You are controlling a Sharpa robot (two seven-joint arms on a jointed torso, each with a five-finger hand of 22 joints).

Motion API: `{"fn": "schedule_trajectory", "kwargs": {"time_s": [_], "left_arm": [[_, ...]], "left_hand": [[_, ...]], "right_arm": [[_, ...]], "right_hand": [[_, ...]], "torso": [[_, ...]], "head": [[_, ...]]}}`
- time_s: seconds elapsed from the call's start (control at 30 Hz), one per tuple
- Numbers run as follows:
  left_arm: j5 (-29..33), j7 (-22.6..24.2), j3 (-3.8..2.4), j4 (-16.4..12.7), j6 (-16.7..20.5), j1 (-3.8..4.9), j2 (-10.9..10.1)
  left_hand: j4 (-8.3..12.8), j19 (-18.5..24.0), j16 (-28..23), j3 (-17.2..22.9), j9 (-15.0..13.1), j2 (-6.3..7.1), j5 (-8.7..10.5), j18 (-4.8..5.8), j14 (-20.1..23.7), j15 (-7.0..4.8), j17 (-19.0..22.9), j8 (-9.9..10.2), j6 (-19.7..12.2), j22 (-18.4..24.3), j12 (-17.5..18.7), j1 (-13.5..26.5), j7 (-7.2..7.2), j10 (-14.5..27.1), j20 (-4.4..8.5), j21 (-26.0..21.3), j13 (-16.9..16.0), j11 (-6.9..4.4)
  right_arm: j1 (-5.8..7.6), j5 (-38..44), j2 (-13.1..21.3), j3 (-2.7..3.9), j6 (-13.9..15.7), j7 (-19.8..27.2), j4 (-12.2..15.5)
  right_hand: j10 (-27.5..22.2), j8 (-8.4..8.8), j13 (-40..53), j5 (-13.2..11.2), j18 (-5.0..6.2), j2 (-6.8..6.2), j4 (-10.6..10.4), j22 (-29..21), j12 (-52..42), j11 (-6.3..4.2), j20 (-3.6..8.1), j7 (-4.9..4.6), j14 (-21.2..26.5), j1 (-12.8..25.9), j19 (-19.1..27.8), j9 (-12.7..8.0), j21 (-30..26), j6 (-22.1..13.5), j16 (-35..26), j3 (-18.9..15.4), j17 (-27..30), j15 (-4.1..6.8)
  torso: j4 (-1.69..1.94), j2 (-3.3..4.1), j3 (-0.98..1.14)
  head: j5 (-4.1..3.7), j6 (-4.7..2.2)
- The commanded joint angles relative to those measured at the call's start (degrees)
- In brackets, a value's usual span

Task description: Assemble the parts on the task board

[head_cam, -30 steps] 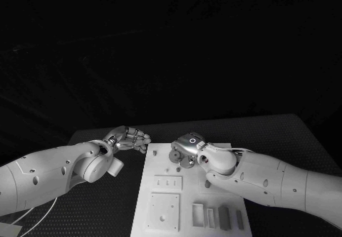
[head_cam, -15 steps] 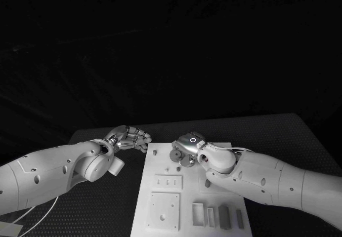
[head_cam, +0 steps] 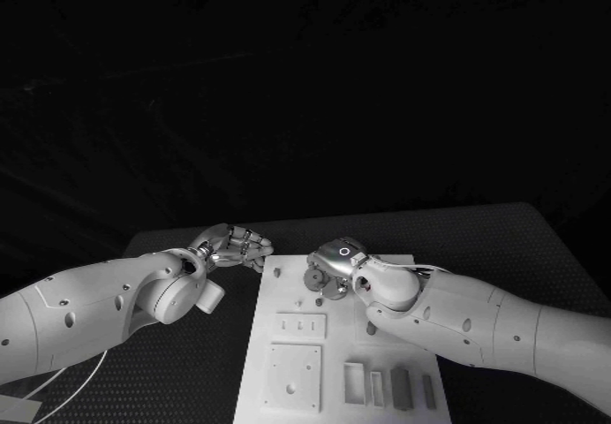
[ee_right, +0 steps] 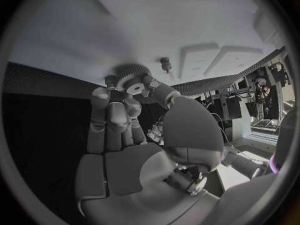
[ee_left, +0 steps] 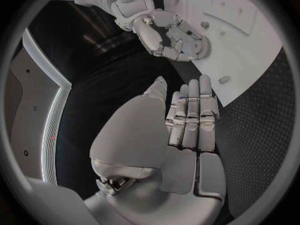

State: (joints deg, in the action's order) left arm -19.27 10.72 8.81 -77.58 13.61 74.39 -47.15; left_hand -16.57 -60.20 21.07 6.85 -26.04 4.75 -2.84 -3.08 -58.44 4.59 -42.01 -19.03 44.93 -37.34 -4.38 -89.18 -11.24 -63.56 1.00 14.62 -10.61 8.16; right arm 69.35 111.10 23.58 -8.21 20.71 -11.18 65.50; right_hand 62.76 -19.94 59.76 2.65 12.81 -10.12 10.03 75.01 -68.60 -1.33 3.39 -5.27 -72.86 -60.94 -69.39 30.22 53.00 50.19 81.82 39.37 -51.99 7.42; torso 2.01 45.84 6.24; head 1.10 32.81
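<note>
My right hand (ee_right: 128, 110) pinches a gear (ee_right: 132, 78) over the task board (head_cam: 296, 353). My left hand (head_cam: 236, 247), fingers curled on nothing, hovers just beside the board.

The surface (head_cam: 535, 238) is black with a fine dotted texture, and its far edge runs from about 9 o'clock to 3 o'clock across the head view. Behind it, from 10 to 2 o'clock, the room is very dark. A pale cable (head_cam: 57, 382) lies on the surface near 7 o'clock, beside a small light object (head_cam: 16, 411).
</note>
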Motion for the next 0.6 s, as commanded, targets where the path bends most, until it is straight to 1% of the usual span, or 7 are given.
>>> {"fn": "schedule_trajectory", "kwargs": {"time_s": [0.03,0.2,0.33,0.4,0.47,0.6], "left_arm": [[0.09,0.47,-0.03,-0.05,-0.61,0.03,0.06],[0.09,0.46,-0.03,-0.09,-0.59,0.04,0.03],[0.09,0.39,-0.03,-0.08,-0.61,0.04,-0.03],[0.09,0.39,-0.03,-0.09,-0.62,0.04,-0.09],[0.09,0.38,-0.03,-0.11,-0.61,0.04,-0.11],[0.09,0.40,-0.03,-0.12,-0.58,0.04,-0.17]], "left_hand": [[-0.04,0.50,-0.23,0.28,-0.08,-0.11,-0.10,-0.97,-0.37,0.06,-0.10,0.22,0.00,-0.05,0.21,0.39,-0.25,-0.18,0.07,-0.35,-0.09,0.27],[-0.03,0.50,-0.25,0.28,-0.08,-0.10,-0.10,-0.97,-0.37,0.06,-0.13,0.23,0.00,-0.06,0.22,0.38,-0.25,-0.18,0.07,-0.36,-0.10,0.27],[-0.03,0.50,-0.27,0.28,-0.08,-0.09,-0.10,-0.97,-0.37,0.06,-0.14,0.23,-0.01,-0.07,0.22,0.38,-0.25,-0.18,0.07,-0.36,-0.10,0.27],[-0.03,0.50,-0.27,0.28,-0.08,-0.09,-0.10,-0.97,-0.37,0.06,-0.15,0.23,-0.01,-0.07,0.23,0.38,-0.25,-0.18,0.07,-0.36,-0.11,0.27],[-0.04,0.50,-0.28,0.28,-0.08,-0.09,-0.10,-0.97,-0.37,0.06,-0.16,0.23,-0.01,-0.07,0.23,0.38,-0.25,-0.18,0.07,-0.36,-0.11,0.27],[-0.04,0.50,-0.30,0.27,-0.08,-0.08,-0.10,-0.97,-0.38,0.06,-0.17,0.23,-0.01,-0.08,0.24,0.39,-0.25,-0.18,0.07,-0.37,-0.11,0.27]], "right_arm": [[-0.01,-0.55,-0.23,0.00,0.30,0.27,-0.28],[-0.01,-0.82,-0.37,0.00,0.14,0.29,-0.59],[0.00,-1.59,-0.37,0.00,-0.11,0.40,-0.86],[0.01,-2.18,-0.38,0.00,-0.05,0.52,-0.98],[0.01,-2.43,-0.36,0.00,-0.26,0.66,-0.98],[0.01,-3.15,-0.03,0.00,-0.32,0.82,-0.90]], "right_hand": [[-0.85,0.41,-0.12,0.15,2.19,0.11,0.03,0.37,0.20,0.10,0.31,0.16,0.14,-0.41,0.15,-0.13,-0.08,8.53,-0.23,-0.05,0.07,-0.19],[-0.90,0.58,-0.14,0.15,2.19,0.09,0.09,0.37,0.17,0.19,0.30,0.06,0.15,-0.43,0.17,-0.16,-0.10,8.30,-0.23,-0.11,0.08,-0.28],[-1.06,1.10,-0.21,0.15,2.19,0.06,0.17,0.38,0.13,0.48,0.25,-0.25,0.21,-0.43,0.24,-0.30,-0.18,7.54,-0.26,-0.19,0.10,-0.54],[-1.25,1.66,-0.27,0.14,2.19,-0.06,0.22,0.38,0.14,0.75,0.22,-0.53,0.29,-0.42,0.29,-0.50,-0.24,6.66,-0.29,-0.22,0.11,-0.76],[-1.59,2.94,-0.37,0.15,2.19,-0.39,0.31,0.38,0.23,1.34,0.17,-1.16,0.43,-0.44,0.38,-1.05,-0.32,4.53,-0.32,-0.23,0.11,-1.26],[-2.23,4.29,-0.58,0.14,2.19,-0.98,0.32,0.42,0.35,2.23,0.03,-2.10,0.68,-0.53,0.51,-1.71,-0.39,2.28,-0.34,-0.22,0.08,-2.14]], "torso": [[0.01,0.01,-0.04],[-0.03,-0.02,-0.02],[-0.05,0.00,-0.04],[-0.03,-0.01,-0.02],[-0.03,-0.01,-0.02],[-0.06,-0.03,0.00]], "head": [[0.03,0.03],[0.03,0.02],[0.04,0.02],[0.06,0.04],[0.06,0.04],[0.04,0.08]]}}
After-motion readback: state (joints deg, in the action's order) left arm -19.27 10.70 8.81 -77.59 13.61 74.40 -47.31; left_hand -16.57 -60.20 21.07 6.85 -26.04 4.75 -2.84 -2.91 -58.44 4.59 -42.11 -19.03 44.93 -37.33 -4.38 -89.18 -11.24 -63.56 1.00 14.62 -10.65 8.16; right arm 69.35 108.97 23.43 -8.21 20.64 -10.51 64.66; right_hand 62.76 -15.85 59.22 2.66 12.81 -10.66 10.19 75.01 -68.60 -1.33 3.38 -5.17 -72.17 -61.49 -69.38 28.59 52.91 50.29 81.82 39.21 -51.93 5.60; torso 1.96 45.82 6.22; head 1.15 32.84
